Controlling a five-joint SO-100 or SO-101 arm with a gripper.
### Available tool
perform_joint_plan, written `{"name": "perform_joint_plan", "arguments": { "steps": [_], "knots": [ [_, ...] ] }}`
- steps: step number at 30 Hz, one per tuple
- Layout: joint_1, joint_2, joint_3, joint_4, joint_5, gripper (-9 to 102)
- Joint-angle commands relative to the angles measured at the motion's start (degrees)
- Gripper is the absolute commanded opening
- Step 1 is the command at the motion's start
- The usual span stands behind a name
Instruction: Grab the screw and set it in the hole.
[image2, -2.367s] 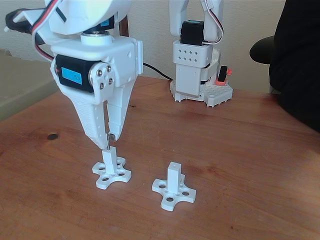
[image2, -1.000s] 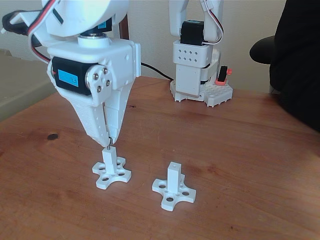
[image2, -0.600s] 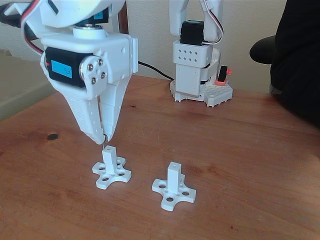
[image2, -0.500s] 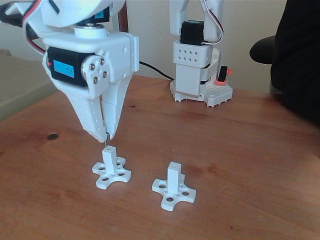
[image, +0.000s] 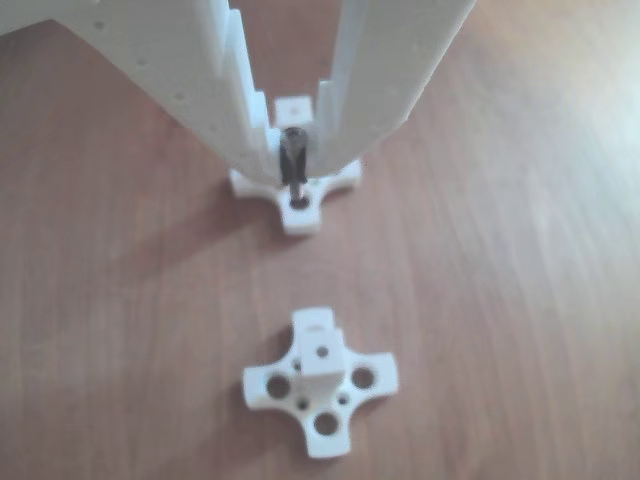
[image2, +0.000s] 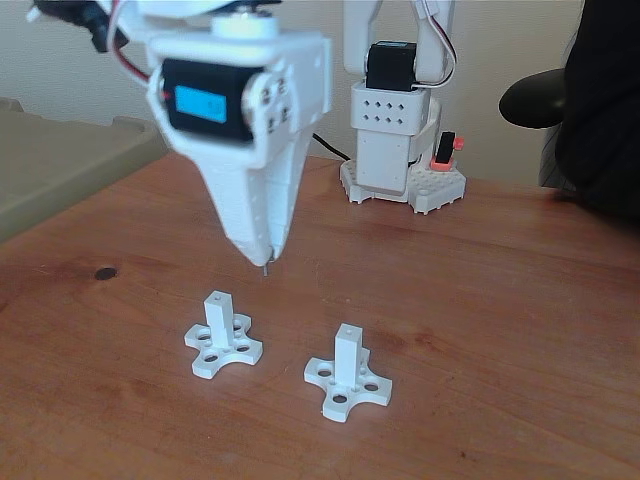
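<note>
Nearest the camera in the fixed view, a white post (image2: 348, 362) on its cross-shaped base stands on the wooden table (image2: 500, 330), with a dark pinprick on its top face that I can barely make out. In the other view that same post (image: 320, 360) shows the mark more plainly. Just left of it in the fixed view stands the second post (image2: 219, 325); whether the hole (image2: 218, 297) shows in its top I cannot tell at this size.

My pincer (image2: 264, 262) hangs above and a little right of that post, apart from it, fingers pressed together on the screw (image2: 265, 267), whose tip alone pokes out below them. In the other view the screw (image: 293, 165) is a dark blurred sliver between my fingers, and they cover most of the far post (image: 293, 110).

The blue label on my wrist motor (image2: 205, 100) is too blurred to read. At the back my base (image2: 402, 150) stands, its upper part cut off by the frame. A dark shape at the right edge is cropped too.
</note>
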Motion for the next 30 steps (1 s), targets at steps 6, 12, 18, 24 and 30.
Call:
{"name": "perform_joint_plan", "arguments": {
  "steps": [6, 12, 18, 24, 30],
  "knots": [
    [-6.9, 8.3, 4.0, -2.9, 2.4, -4],
    [-8.8, 8.5, 6.3, -5.2, 3.3, -4],
    [-9.1, 7.3, 7.7, -7.4, 3.5, -4],
    [-9.2, 6.2, 7.7, -8.3, 3.6, -4],
    [-9.8, 5.6, 8.3, -9.2, 3.9, -4]
  ]
}}
